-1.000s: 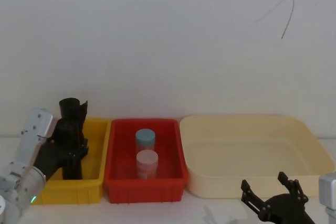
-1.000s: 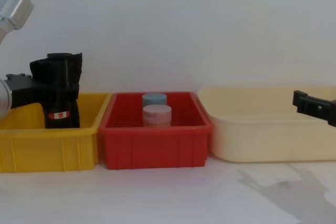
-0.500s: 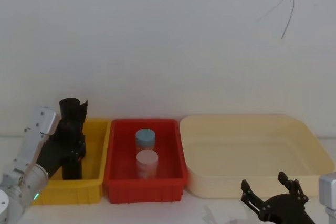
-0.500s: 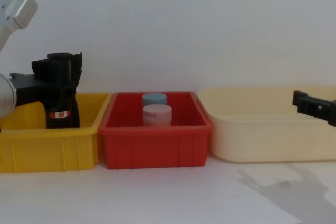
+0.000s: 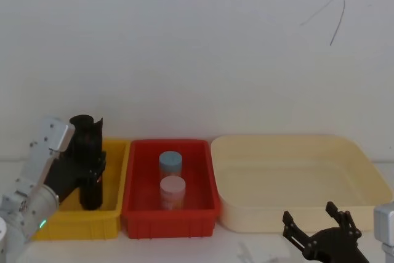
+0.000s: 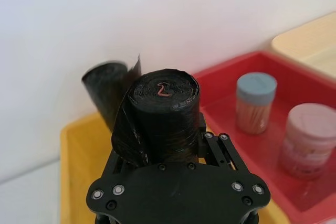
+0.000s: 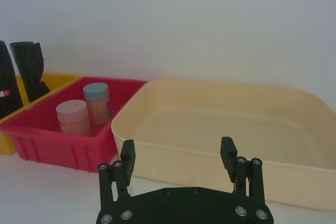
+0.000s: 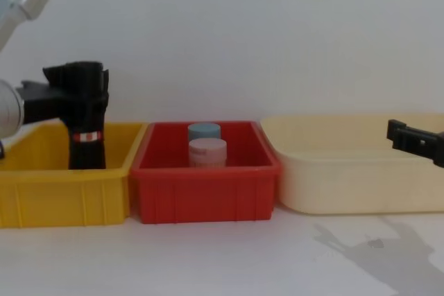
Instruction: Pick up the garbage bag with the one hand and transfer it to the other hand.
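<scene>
White wall behind; with the one hand [image 8: 69, 100] at eight o'clock clenched round the garbage bag [image 8: 86, 150], held upright with its low end inside the yellow bin [image 8: 62, 195], mid-pickup by the look of it; next, hoist clear of the rim and swing toward three o'clock for the other hand [image 5: 315, 217], spread open at five o'clock.

The right tool [image 7: 177, 153] hovers, fingers spread, before the cream tub [image 7: 210, 85]; the red bin [image 7: 52, 148] beside it holds a pink-lidded jar [image 7: 73, 116] and a blue-lidded jar [image 7: 96, 100].
</scene>
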